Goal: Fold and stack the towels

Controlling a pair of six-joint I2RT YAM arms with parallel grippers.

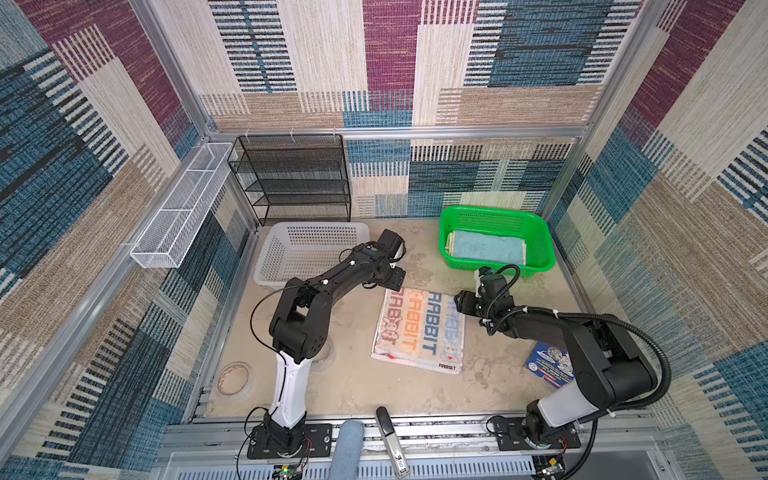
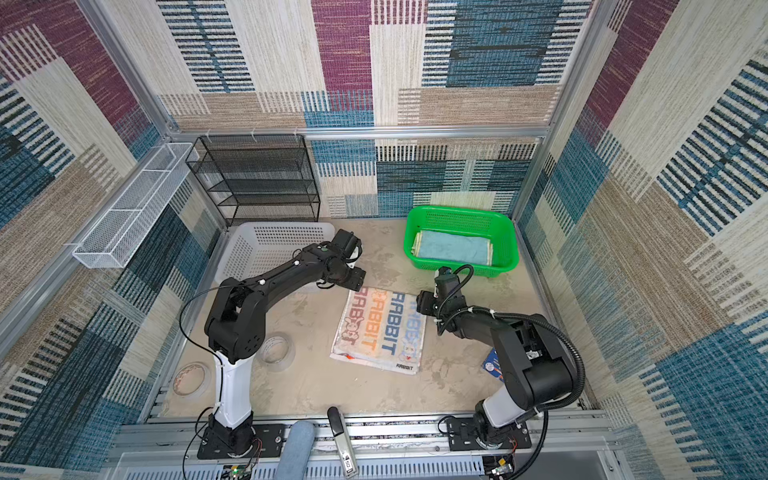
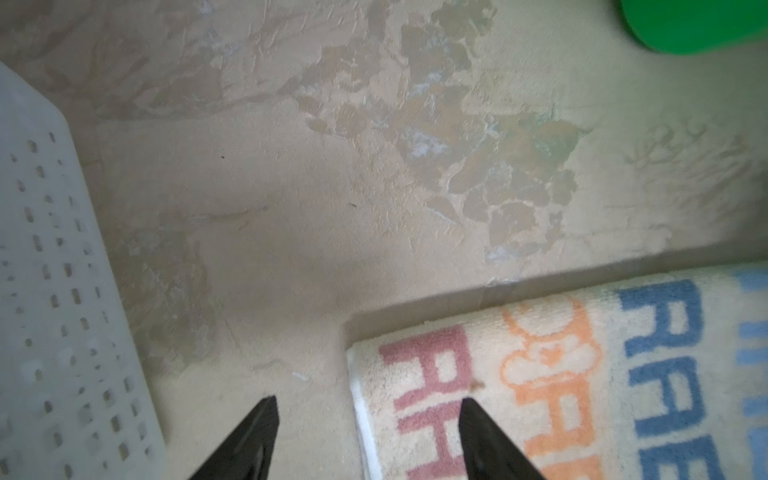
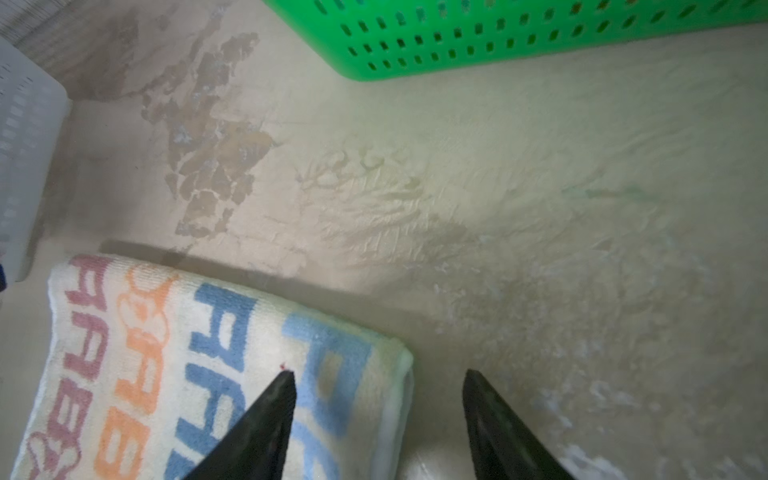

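In both top views the RABBIT towel (image 1: 419,328) lies folded flat in the middle of the desk (image 1: 353,386), well apart from the teal towel (image 1: 486,248), which sits folded inside the green basket (image 1: 544,249) at the far right; the white basket (image 1: 266,257) at the far left shows no cloth; the left gripper (image 1: 397,283) hangs at the RABBIT towel's far left corner and the right gripper (image 1: 459,301) at its far right corner;

in the left wrist view the left jaws stand released and empty, one fingertip (image 3: 266,411) over bare desk, the other above the towel's corner; the terry looks soft, light and limp, thicker where the layers double, so lifted by one corner it would likely sag and fall open;

in the right wrist view the right jaws are likewise parted and hold nothing, straddling the towel's right edge; the far edge looks rounded, probably the fold, so the safest hold seems to be a deep pinch through all layers at both far corners together; the pile should resist slipping, though a shallow bite may catch only the top layer
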